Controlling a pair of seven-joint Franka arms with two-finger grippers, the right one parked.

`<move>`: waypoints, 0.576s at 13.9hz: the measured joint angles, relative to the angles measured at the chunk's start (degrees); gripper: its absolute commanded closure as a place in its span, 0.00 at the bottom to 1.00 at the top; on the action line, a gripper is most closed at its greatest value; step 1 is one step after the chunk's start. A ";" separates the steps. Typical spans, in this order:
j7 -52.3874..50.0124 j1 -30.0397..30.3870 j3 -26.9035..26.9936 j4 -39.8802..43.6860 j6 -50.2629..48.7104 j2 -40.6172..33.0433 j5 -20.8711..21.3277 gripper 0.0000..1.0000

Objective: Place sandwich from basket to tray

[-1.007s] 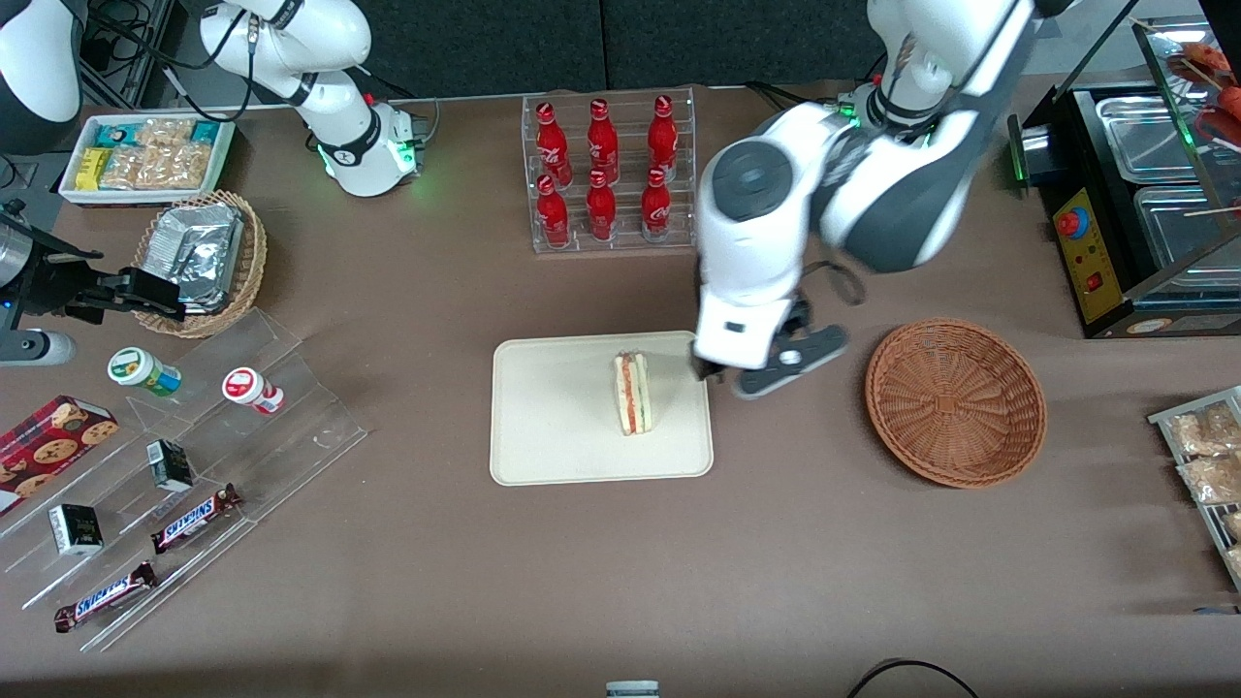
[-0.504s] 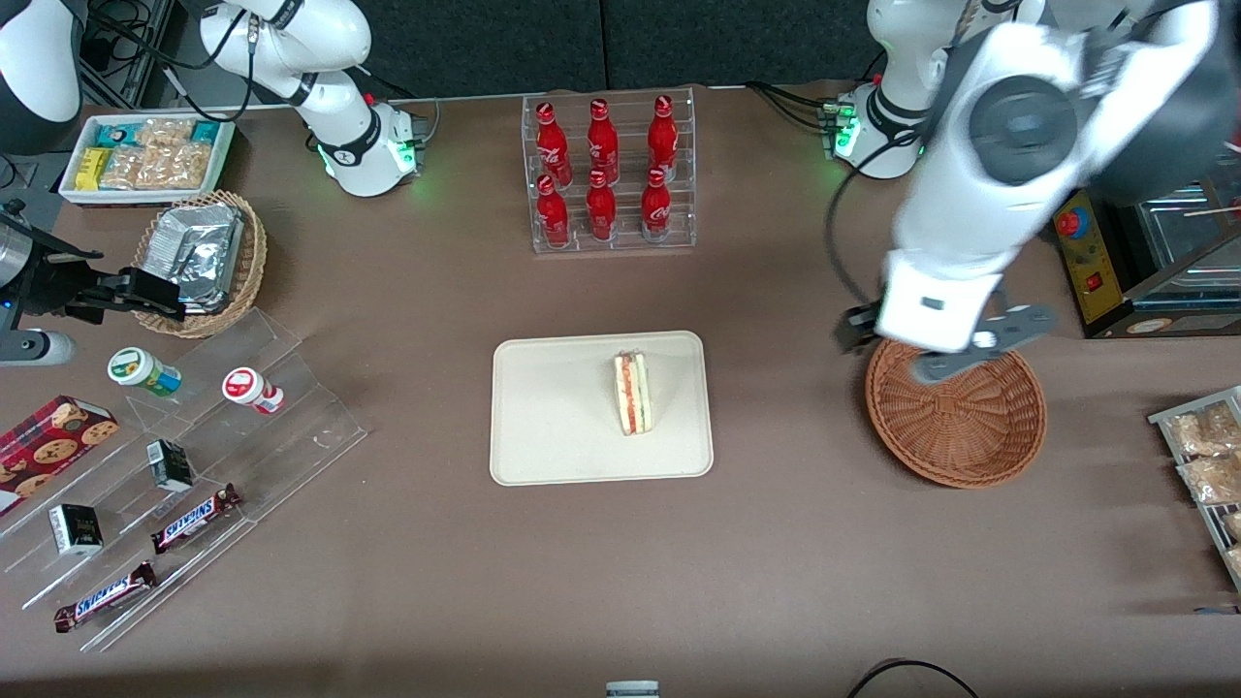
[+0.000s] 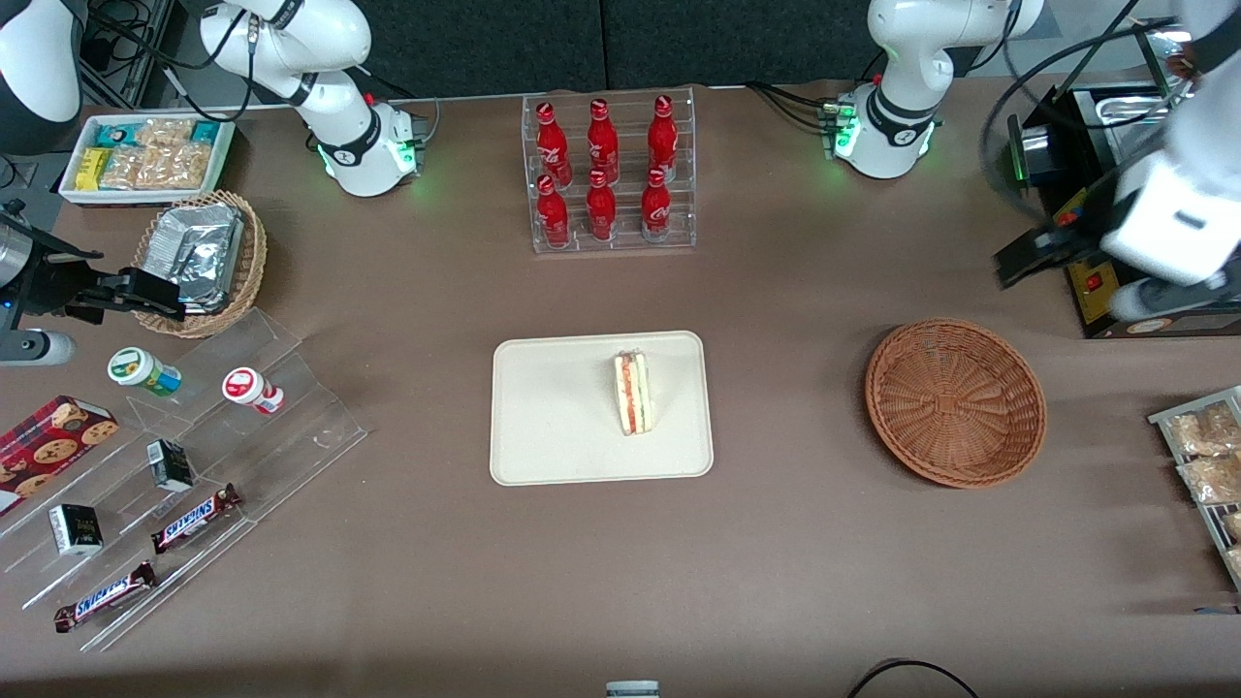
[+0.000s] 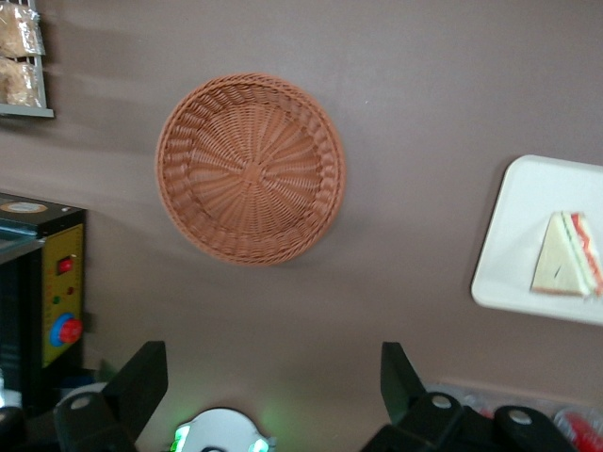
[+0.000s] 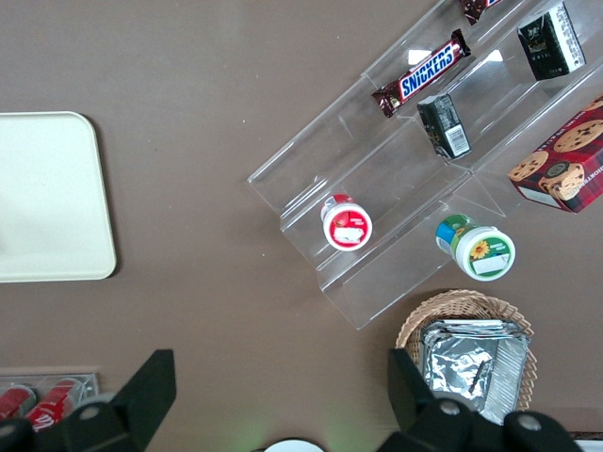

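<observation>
Already the sandwich [image 3: 633,393] is set on the tray [image 3: 543,427], the basket [image 3: 955,401] is bare, and the gripper [image 4: 273,395], fingers [image 4: 143,377] spread, is held high; soft, light bread is best pinched gently by its flat sides.

A mock snack shop set up in a robot lab: a brown desk [image 3: 795,543] carries a clear rack of red soda bottles [image 3: 603,174], stepped acrylic shelves of chocolate bars [image 3: 184,465] and a food warmer [image 3: 1154,184]. Two white robot arm bases [image 3: 368,145] are bolted along one desk edge
</observation>
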 measured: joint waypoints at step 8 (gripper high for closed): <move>10.33 -3.43 7.61 -8.89 0.31 -8.00 -0.76 0.00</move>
